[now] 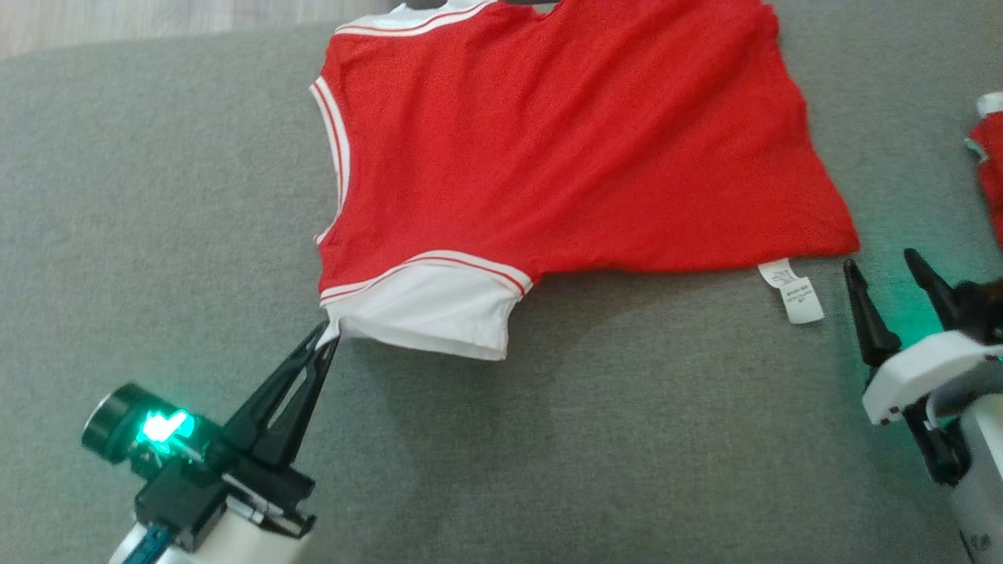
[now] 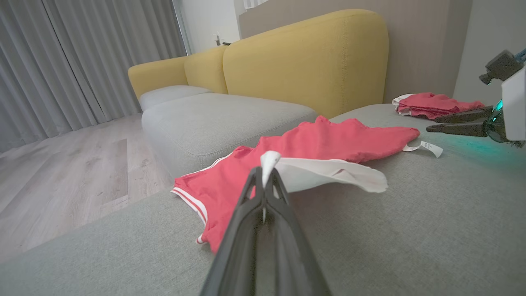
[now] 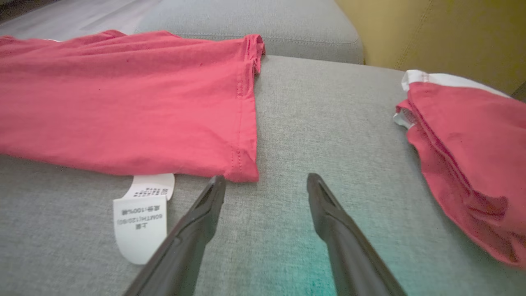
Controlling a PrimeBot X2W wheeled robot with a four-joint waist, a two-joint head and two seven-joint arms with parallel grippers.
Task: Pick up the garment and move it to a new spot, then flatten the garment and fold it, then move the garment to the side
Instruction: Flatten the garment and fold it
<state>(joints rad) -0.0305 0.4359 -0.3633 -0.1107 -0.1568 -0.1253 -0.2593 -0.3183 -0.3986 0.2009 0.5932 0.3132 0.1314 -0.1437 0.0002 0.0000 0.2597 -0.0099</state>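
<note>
A red garment [image 1: 548,149] with short white sleeves and white trim lies spread on the grey sofa cushion [image 1: 548,454]. My left gripper [image 1: 329,333] is shut on the garment's white sleeve corner [image 2: 269,158], lifting that flap slightly. My right gripper [image 1: 881,266] stands open just off the garment's lower hem corner [image 3: 242,172], near the white care label [image 3: 141,222], holding nothing. In the left wrist view the garment [image 2: 328,139] stretches away toward the right gripper [image 2: 431,123].
A second, folded red garment [image 3: 468,164] lies on the cushion to the right of my right gripper, also at the right edge [image 1: 991,172]. Yellow sofa backrests [image 2: 308,57] rise behind. The cushion's edge drops to the wooden floor [image 2: 61,172].
</note>
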